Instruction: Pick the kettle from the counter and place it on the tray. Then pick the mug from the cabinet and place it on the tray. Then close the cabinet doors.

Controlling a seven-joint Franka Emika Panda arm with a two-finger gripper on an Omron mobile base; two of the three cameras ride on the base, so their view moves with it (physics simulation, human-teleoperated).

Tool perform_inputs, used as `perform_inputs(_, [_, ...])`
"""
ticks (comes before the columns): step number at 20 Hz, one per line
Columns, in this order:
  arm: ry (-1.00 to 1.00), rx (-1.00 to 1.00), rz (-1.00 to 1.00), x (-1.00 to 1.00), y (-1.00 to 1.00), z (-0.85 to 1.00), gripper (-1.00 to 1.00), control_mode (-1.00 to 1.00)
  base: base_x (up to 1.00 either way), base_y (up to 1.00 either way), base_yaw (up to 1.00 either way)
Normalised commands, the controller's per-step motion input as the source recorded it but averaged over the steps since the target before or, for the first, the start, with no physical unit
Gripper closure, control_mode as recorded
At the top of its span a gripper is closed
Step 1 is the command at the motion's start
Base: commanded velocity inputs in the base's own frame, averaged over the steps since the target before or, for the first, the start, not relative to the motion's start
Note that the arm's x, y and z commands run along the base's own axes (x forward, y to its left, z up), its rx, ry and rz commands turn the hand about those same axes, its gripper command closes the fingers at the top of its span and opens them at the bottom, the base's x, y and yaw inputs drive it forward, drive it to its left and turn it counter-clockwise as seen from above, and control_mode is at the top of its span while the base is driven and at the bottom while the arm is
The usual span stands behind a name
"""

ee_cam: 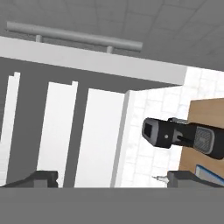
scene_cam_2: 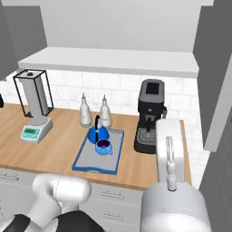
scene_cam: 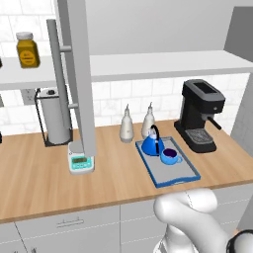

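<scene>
The blue cone-shaped kettle [scene_cam: 152, 142] [scene_cam_2: 97, 132] stands at the back of the blue-rimmed grey tray [scene_cam: 177, 180] [scene_cam_2: 92, 168] on the counter [scene_cam: 39, 178]. Just in front of it on the tray sits the squat blue mug [scene_cam: 170, 156] [scene_cam_2: 104, 147]. Above, the cabinet [scene_cam: 163, 64] [scene_cam_2: 108, 59] is open, its left door [scene_cam: 80, 74] swung out towards me. In the rolled hand view my gripper [ee_cam: 113, 181] is open with nothing between its fingertips [ee_cam: 41, 178]. It faces a grey cabinet door with a bar handle [ee_cam: 74, 37] from some way off.
A black coffee machine [scene_cam: 200, 113] [scene_cam_2: 149, 115] [ee_cam: 183, 135] stands right of the tray. Two pale bottles [scene_cam: 127, 126] stand behind the tray. A small scale [scene_cam: 80, 162] and a paper towel holder [scene_cam: 52, 116] are to the left. A yellow jar [scene_cam: 27, 49] sits on the shelf.
</scene>
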Motion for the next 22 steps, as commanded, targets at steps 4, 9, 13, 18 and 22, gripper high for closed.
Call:
perform_inputs(4, [-0.03, 0.13, 0.0, -0.42, -0.22, 0.04, -1.0, -1.0, 0.0, 0.0, 0.0])
perform_inputs(9, [-0.06, 0.06, 0.0, -0.21, -0.16, 0.0, -1.0, -1.0, 0.0, 0.0, 0.0])
perform_inputs(13, [0.0, 0.16, 0.0, 0.0, -0.26, 0.0, -1.0, -1.0, 0.0, 0.0, 0.0])
perform_inputs(18, [0.01, 0.09, -0.01, 0.0, -0.18, -0.02, -1.0, -1.0, 0.0, 0.0, 0.0])
perform_inputs(22, [0.0, 0.06, -0.03, 0.15, -0.06, 0.0, -1.0, -1.0, 0.0, 0.0, 0.0])
